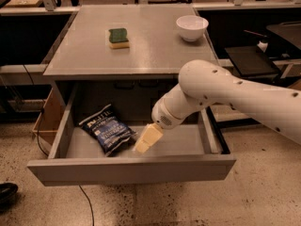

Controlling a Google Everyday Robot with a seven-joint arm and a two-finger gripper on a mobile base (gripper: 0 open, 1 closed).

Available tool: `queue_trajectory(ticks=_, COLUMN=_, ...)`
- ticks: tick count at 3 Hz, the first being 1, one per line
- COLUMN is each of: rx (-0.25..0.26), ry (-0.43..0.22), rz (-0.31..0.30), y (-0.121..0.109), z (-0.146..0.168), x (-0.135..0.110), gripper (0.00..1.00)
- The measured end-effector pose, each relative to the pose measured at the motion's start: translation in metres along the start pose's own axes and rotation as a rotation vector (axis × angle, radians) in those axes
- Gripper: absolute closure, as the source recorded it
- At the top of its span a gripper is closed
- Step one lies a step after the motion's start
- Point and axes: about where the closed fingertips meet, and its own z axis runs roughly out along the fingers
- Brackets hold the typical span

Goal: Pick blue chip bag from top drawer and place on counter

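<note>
Since the cream gripper (147, 139), opening unclear, hovers at three o'clock of the crinkled dark blue chip bag (107, 128), it should shift toward nine.

Cream claw (143, 144) beside blue chip bag (107, 128)

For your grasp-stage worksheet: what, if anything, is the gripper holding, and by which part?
Nothing, it seems: the gripper hangs inside the top drawer beside the blue chip bag, at its right edge.

Dim warm overhead light shadows the top drawer (141, 169) where the gripper (141, 146) hangs.
</note>
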Motion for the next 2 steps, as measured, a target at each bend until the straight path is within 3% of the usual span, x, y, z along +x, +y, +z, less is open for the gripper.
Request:
queue_trajectory(ticks=1, rx=-0.004, ry=-0.042, rz=0.038, y=-0.019, z=0.020, x=-0.022, gripper=0.00)
queue_trajectory(ticks=2, rx=0.008, ry=-0.096, rz=0.027, y=-0.028, z=0.078, x=-0.047, gripper=0.00)
